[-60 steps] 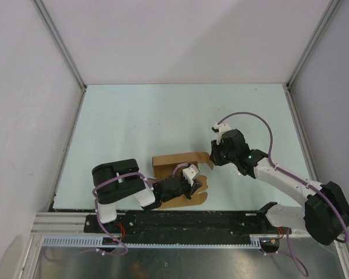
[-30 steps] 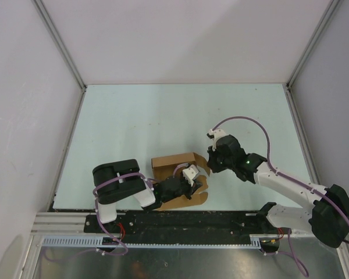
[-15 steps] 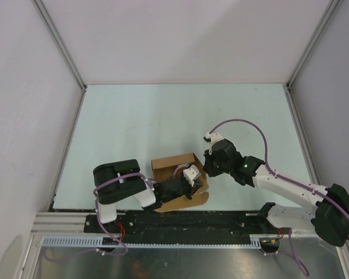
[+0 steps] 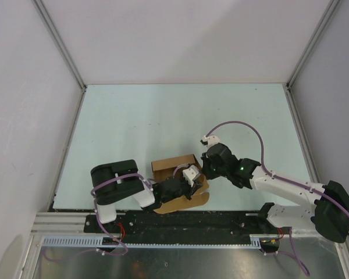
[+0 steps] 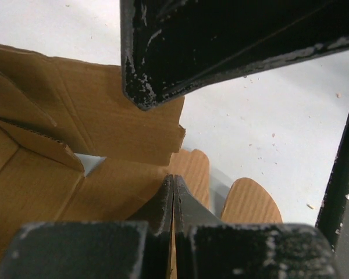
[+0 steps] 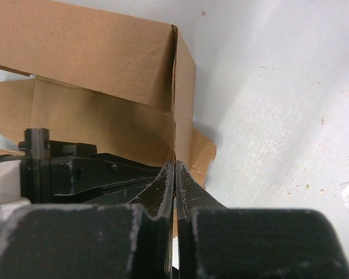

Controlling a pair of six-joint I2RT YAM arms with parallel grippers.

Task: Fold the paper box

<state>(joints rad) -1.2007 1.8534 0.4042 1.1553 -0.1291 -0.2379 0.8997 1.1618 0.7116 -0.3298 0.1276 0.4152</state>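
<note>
Brown thin-cardboard paper box (image 4: 173,162), partly folded, on pale counter (image 4: 163,116). Left tool (image 5: 173,187) fully closed over its flaps. Right tool (image 6: 174,170) fully closed, tips at its corner.

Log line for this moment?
box: partly folded, back wall raised | left gripper: shut, tips on flat panel | right gripper: shut, tips at wall's corner crease

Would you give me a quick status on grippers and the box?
Left gripper shut, tip on the paper box. Right gripper shut at its upright corner. Partly folded; nothing blocking.
</note>
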